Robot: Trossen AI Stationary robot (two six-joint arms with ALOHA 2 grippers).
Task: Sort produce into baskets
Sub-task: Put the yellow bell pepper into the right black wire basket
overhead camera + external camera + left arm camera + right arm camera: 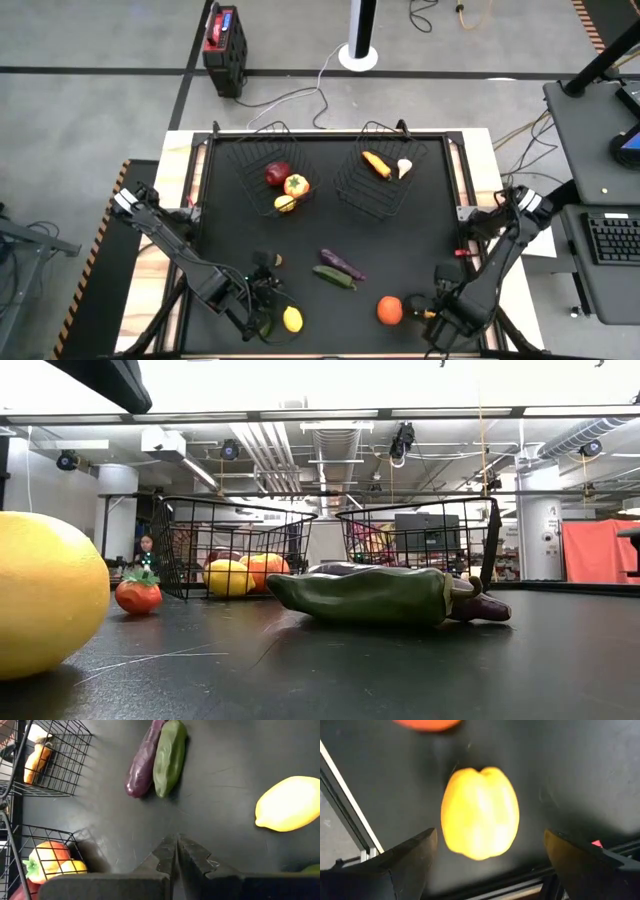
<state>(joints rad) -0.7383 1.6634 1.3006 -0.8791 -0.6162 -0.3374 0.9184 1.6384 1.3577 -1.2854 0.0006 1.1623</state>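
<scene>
Seeing our right gripper (485, 865) low at the table's (420, 250) near edge, right of the cucumber (334, 278), fingers spread wide with a yellow pepper (480, 812) lying on the table between them, not gripped. An orange fruit (389, 310) sits just beside it, toward the cucumber.

Our left gripper (177, 855) is near the same edge, left of the cucumber, fingers pressed together and holding nothing. A lemon (292, 319) lies just beside it.

The cucumber lies mid-table touching the eggplant (343, 263) along its length. A small red tomato-like piece (138, 593) sits on the table left of the cucumber.

Behind the cucumber, the left basket (250, 160) holds a red apple (277, 174), an orange-red pepper (296, 185) and a yellow piece (286, 204). The right basket (350, 190) holds a carrot (376, 165) and garlic (404, 168).
</scene>
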